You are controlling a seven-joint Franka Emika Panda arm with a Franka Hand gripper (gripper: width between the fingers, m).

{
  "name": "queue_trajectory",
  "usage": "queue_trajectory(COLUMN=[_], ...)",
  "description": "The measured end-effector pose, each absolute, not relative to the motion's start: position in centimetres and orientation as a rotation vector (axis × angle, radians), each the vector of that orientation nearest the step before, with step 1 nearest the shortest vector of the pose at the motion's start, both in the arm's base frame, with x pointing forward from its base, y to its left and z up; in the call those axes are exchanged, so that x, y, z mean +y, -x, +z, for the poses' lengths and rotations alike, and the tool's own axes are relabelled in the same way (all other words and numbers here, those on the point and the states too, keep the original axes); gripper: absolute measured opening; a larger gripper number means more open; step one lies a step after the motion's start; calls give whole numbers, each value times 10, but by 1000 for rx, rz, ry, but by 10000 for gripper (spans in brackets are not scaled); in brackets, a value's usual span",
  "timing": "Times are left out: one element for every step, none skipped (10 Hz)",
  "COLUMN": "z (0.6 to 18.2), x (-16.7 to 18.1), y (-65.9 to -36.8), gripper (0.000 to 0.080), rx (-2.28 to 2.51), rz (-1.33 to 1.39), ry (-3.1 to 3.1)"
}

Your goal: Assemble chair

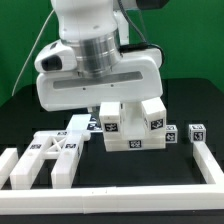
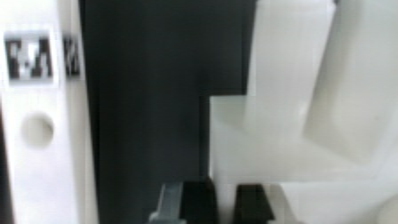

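The chair's joined white parts [image 1: 128,132], carrying several square tags, stand at mid-table right under the robot's hand. In the exterior view a white chair part hides my fingers. In the blurred wrist view my gripper [image 2: 224,205] has its two dark fingers close together, with a narrow strip of a white chair part [image 2: 311,140] between them at the part's edge. A long white bar [image 2: 36,120] with a tag and a round hole lies beside the dark gap. Two small tagged cubes [image 1: 171,133] [image 1: 197,132] sit at the exterior view's right.
A white ladder-like frame part [image 1: 52,152] lies at the exterior view's left, near the front. The white rail [image 1: 110,191] edges the black table along the front and right sides.
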State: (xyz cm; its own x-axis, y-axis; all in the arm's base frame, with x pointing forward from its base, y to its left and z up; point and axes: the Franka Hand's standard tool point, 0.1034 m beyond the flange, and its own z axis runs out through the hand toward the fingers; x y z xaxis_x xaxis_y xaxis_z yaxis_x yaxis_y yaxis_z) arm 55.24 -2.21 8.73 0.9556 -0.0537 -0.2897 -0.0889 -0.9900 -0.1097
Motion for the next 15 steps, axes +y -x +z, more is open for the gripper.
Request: queue_trajectory(z=[86,87,89,89,86,78,81,78,75,78,63,60,56,49,48], x=[-20,-20,-20,-18,-17,-17,-17,-18,-20,-27,-33,-33,-34,-34,-33], y=[-552,-541,-533,-533,-531,-536,-524,-520,-517,-506,-515,-522,-520,-514,-510], gripper=[32,32,32,32,32,32,32,32,32,32,32,32,32,32,32], rx=[99,64,38,7,-16,-18,-12,-9,-4,16,17,10,9,8,8], rz=[532,705,916,1064,1230,1246,1375,1478,1561,1765,1801,1764,1739,1712,1678], ry=[2962,2948,2915,2892,2843,2840,2774,2719,2673,2537,2525,2556,2578,2599,2620])
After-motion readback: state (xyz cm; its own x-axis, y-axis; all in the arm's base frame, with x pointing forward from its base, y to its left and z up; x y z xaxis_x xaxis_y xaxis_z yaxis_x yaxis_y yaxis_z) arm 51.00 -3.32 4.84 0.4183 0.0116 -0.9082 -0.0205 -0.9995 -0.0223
